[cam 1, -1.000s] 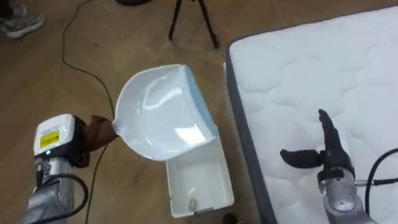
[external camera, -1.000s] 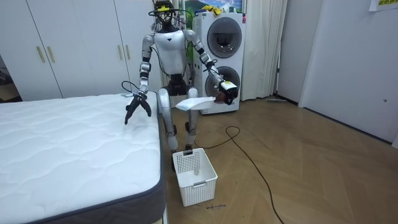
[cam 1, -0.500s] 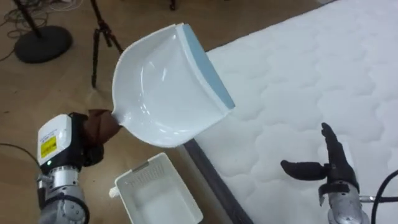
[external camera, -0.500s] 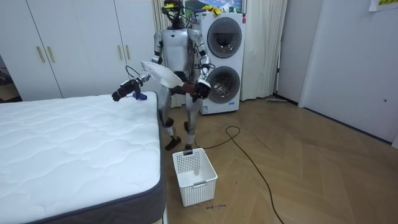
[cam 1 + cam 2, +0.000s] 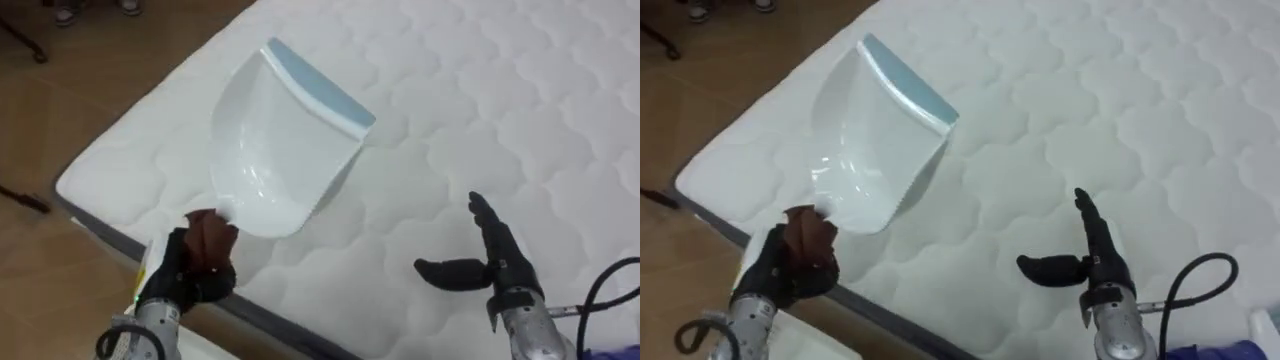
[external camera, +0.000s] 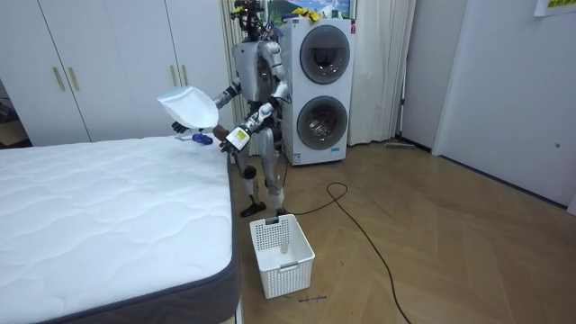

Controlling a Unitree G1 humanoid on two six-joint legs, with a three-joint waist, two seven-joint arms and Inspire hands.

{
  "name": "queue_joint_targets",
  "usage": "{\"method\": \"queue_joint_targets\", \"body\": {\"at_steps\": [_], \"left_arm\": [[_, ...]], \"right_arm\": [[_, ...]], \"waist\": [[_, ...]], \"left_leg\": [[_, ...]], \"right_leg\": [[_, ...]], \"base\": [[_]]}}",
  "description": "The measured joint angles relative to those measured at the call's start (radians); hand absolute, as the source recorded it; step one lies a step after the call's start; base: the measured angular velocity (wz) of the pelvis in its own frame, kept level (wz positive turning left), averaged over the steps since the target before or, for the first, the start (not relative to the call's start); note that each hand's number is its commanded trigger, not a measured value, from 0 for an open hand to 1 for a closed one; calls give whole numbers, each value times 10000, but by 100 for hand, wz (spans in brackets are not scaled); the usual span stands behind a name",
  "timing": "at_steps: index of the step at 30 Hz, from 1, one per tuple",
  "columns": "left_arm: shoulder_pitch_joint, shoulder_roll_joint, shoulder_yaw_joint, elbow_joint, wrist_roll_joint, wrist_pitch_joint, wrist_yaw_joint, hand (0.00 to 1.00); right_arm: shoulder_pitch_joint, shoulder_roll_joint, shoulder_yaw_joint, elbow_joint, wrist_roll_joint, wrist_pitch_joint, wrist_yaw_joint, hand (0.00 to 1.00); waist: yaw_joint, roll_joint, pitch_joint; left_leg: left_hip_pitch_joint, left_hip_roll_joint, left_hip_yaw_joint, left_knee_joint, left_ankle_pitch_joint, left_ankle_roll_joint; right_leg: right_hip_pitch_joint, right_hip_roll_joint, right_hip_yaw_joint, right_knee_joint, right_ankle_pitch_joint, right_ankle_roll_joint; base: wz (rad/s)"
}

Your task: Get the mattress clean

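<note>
The bed is a bare white mattress, quilted in soft puffs, with a grey side. No litter shows near the hands, so little seems left. The left hand grips the brown handle of a glossy white, blue-lipped, empty dustpan above the bed's corner. The right hand hovers over the quilting, fingers straight.

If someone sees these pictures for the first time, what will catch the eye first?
First comes the big white dustpan with a pale blue edge, held over the corner of the white mattress by the left hand, curled round its brown handle. Next, the right hand, open above the mattress.
</note>
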Motion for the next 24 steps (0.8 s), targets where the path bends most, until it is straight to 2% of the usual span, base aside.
{"method": "queue_joint_targets", "body": {"at_steps": [1,3,4,6,7,8,9,10,11,12,13,14,16,17,18,20,21,24], "left_arm": [[13,2,-18,49,-4,8,-18,100],[111,-12,-75,87,-20,58,-31,100],[170,-11,-67,87,-23,60,-30,100],[326,-13,-33,61,-32,66,-13,100],[395,-47,12,62,-30,68,-5,100],[434,-90,104,62,-4,67,1,73],[448,-132,186,61,5,66,1,53],[472,-245,340,60,12,62,23,15],[549,-354,470,48,-4,46,55,0],[602,-359,500,43,-5,18,73,0],[626,-360,537,44,6,-21,73,0],[615,-364,549,44,39,-107,74,0],[614,-365,532,24,61,-316,130,0],[614,-374,454,21,63,-341,255,0],[593,-403,320,25,61,-329,355,0],[589,-415,195,36,64,-238,385,0],[589,-404,195,38,17,-76,385,0],[588,-376,234,35,-6,82,448,0]], "right_arm": [[23,0,7,-14,-6,-6,5,0],[69,38,38,-13,-97,-5,240,0],[94,72,43,-16,-160,-4,330,0],[217,149,44,-100,-255,7,566,0],[227,157,42,-101,-253,7,672,0],[266,182,44,-101,-269,8,714,0],[280,196,43,-101,-277,9,743,0],[344,203,46,-101,-279,10,784,0],[380,205,54,-92,-274,12,782,0],[381,216,73,-87,-274,12,778,0],[408,239,68,-38,-273,12,776,0],[432,240,64,112,-268,21,776,0],[561,231,48,143,-147,35,768,0],[590,240,47,191,-100,39,770,0],[631,250,9,203,-99,75,764,0],[679,359,-50,199,-92,163,778,0],[672,489,-76,198,36,163,773,0],[795,655,-121,203,414,163,754,0]], "waist": [[1,-8,0],[5,7,13],[13,15,9],[122,45,-13],[263,79,-22],[339,78,-48],[367,79,-61],[490,93,-65],[647,185,-78],[655,243,-68],[552,285,-72],[515,347,-94],[477,387,-112],[344,350,-86],[168,344,-70],[127,345,-76],[115,345,-75],[89,382,-41]], "left_leg": [[5,16,0,2,16,-28],[122,146,-93,70,6,-135],[175,169,-208,85,-15,-173],[342,127,-1009,83,-93,-321],[446,115,-1748,96,-111,-350],[484,83,-2425,205,-111,-350],[500,65,-2684,272,-111,-350],[610,-1,-3148,459,-112,-348],[683,-39,-3596,656,-116,-346],[710,-69,-3850,756,-116,-346],[715,-164,-4351,960,-116,-346],[739,-192,-4611,1086,-128,-363],[781,-191,-4701,1007,-170,-413],[733,-345,-4859,753,-237,-449],[629,-508,-4966,263,-260,-390],[764,-512,-4706,-162,-256,-379],[817,-509,-4633,-400,-257,-377],[910,-506,-4640,-674,-254,-371]], "right_leg": [[-21,66,26,6,-9,-45],[-168,323,447,55,2,-210],[-171,384,517,78,-10,-252],[-258,692,1038,221,-61,-373],[-336,916,1422,306,-91,-457],[-435,1108,1839,429,-111,-520],[-487,1218,2086,513,-110,-563],[-530,1435,2658,743,-131,-642],[-521,1640,3128,888,-99,-727],[-514,1734,3334,955,-107,-750],[-504,1864,3665,1090,-161,-792],[-504,1956,3901,1148,-178,-816],[-504,2052,4126,1172,-137,-855],[-502,2048,4302,1175,-128,-853],[-499,2033,4376,1169,-126,-826],[-575,2104,4194,1129,-150,-762],[-624,2109,4182,1038,-110,-715],[-572,2089,4149,856,8,-665]], "base": [[-30],[-56],[-72],[-87],[-118],[-114],[-116],[-128],[-132],[-108],[-78],[-71],[-35],[11],[22],[11],[0],[-2]]}}
